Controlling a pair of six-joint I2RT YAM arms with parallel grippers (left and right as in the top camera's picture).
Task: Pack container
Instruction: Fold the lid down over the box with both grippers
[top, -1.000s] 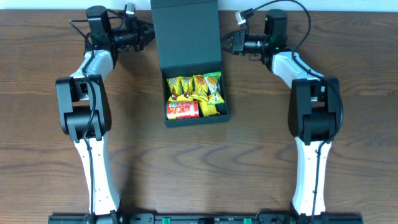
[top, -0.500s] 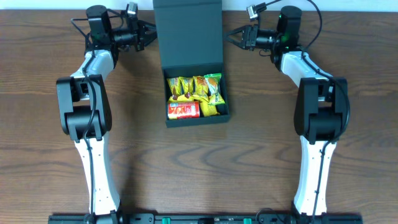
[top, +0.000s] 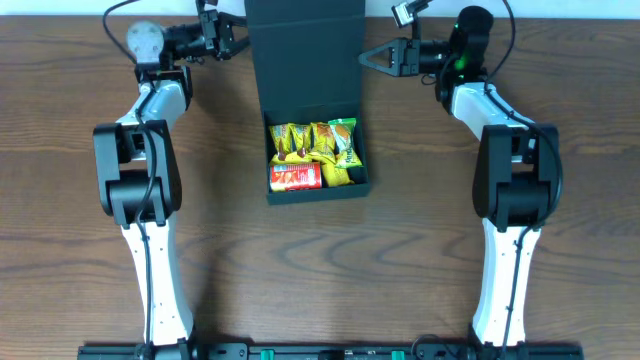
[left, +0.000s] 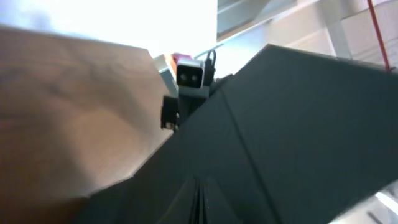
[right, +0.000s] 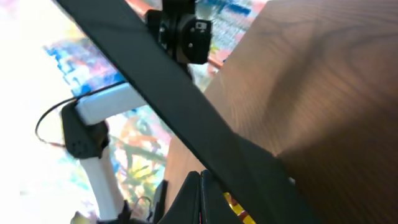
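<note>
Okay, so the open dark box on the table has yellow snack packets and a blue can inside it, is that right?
Not quite: the can is red, not blue. The overhead view shows it lying in the open container beside the yellow snack packets.

Left pincer (top: 240, 42), right pincer (top: 362, 57) point inward, facing each other, reaching far forward.
</note>
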